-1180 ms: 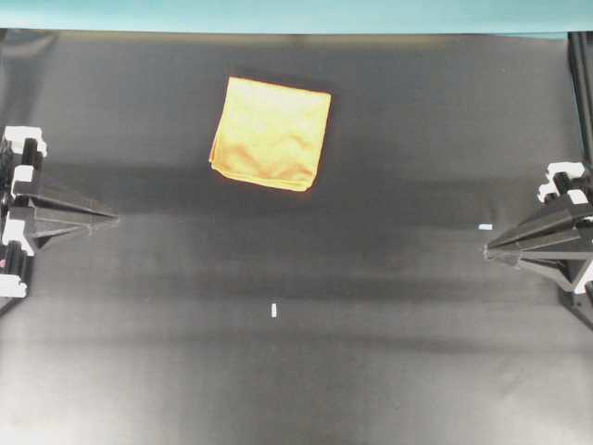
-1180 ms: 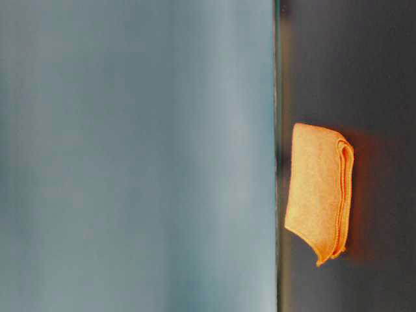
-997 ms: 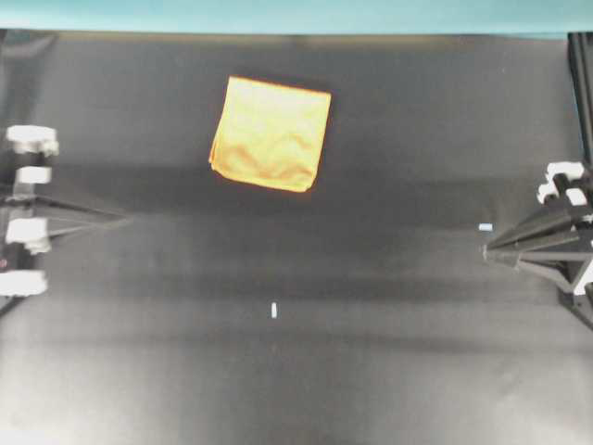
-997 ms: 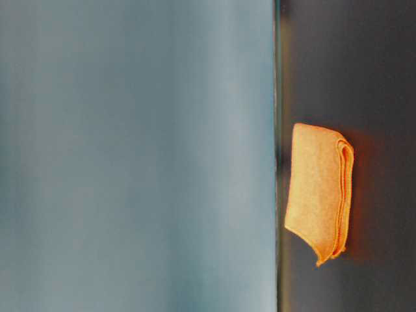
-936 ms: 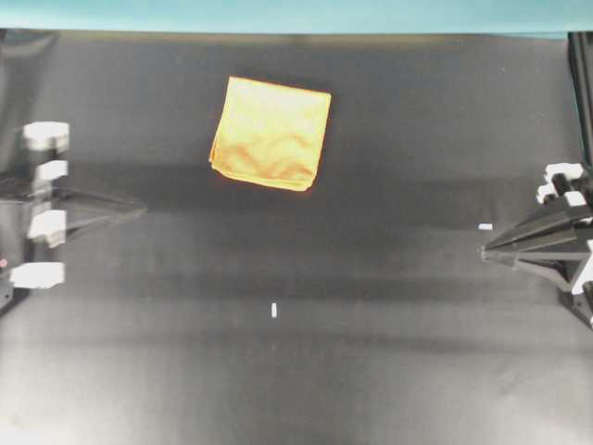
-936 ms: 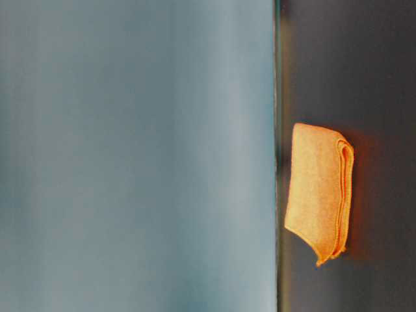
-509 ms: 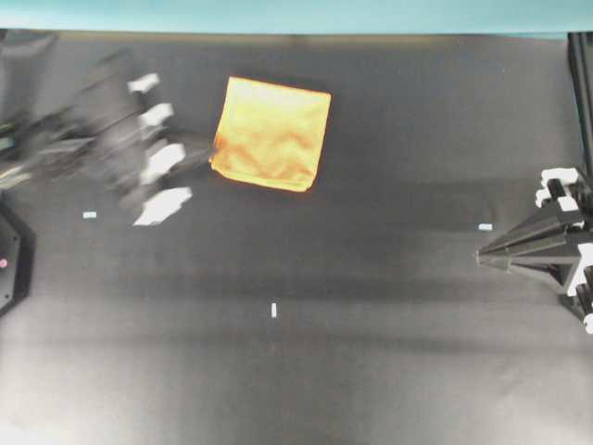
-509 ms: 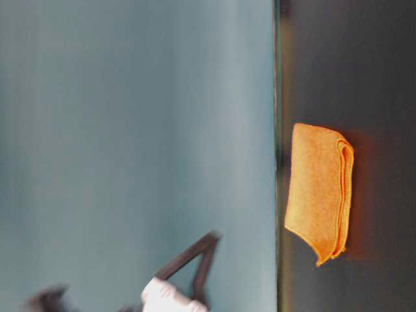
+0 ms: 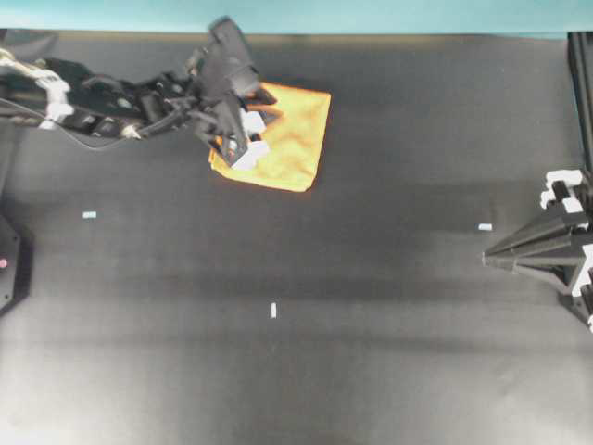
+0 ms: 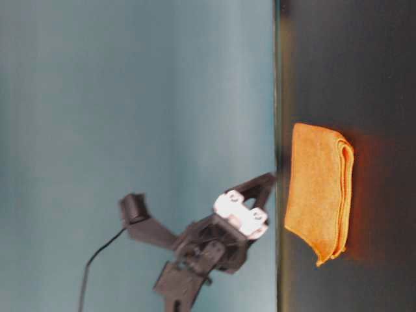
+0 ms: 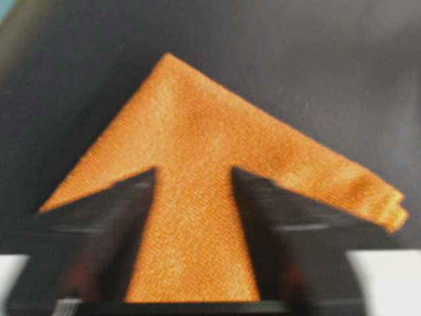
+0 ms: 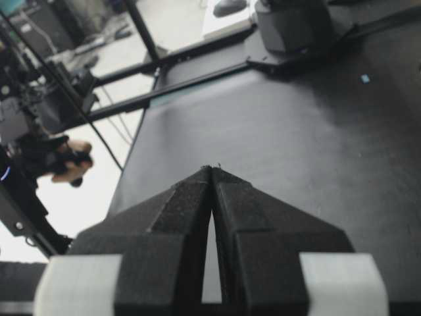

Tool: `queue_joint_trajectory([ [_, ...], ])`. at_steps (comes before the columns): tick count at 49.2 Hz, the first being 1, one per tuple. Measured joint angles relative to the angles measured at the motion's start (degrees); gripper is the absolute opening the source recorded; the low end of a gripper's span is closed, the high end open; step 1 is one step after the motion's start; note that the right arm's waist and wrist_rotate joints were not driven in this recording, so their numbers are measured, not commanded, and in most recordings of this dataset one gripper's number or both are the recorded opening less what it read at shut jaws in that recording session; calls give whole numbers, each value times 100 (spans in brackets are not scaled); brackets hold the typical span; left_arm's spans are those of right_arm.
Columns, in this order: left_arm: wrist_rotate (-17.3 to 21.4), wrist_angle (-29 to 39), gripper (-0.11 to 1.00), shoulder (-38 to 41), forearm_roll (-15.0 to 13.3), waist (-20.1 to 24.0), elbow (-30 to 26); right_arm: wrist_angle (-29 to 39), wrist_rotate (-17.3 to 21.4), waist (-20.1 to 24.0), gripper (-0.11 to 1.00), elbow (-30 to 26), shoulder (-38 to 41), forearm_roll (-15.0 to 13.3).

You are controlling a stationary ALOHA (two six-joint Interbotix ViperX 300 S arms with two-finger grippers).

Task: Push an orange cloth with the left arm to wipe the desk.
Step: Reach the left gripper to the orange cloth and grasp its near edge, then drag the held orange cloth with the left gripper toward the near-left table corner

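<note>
Lying folded, orange cloth [image 9: 287,139].

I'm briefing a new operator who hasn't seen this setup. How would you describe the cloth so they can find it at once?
Start from the wide black desk in the overhead view and look toward its far edge, where a teal strip runs. Just below that strip, left of centre, lies the orange cloth, folded roughly square, with the left tool over its left part. It is the only brightly coloured thing on the desk; the rest are tiny white marks.

Left arm [image 9: 111,104] is all black jointed links with silver fittings and a loose cable, white pads on its gripper [image 9: 248,137]. Right gripper [image 9: 491,250] is a black pointed wedge, white blocks behind.
</note>
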Motion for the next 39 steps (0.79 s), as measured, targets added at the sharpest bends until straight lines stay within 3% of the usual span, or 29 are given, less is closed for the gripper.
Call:
queue_joint_trajectory([
  [4, -18, -26, 80, 176, 0, 0, -70, 0, 0, 0, 0, 0, -9, 0],
  [7, -18, -35, 88, 281, 0, 9, -105, 0, 9, 0, 0, 9, -9, 9],
  [26, -18, -62, 84, 729, 0, 26, -97, 0, 0, 0, 0, 18, -18, 9],
  [39, -9, -44, 84, 598, -9, -149, 360, 0, 0, -9, 0, 35, -18, 9],
])
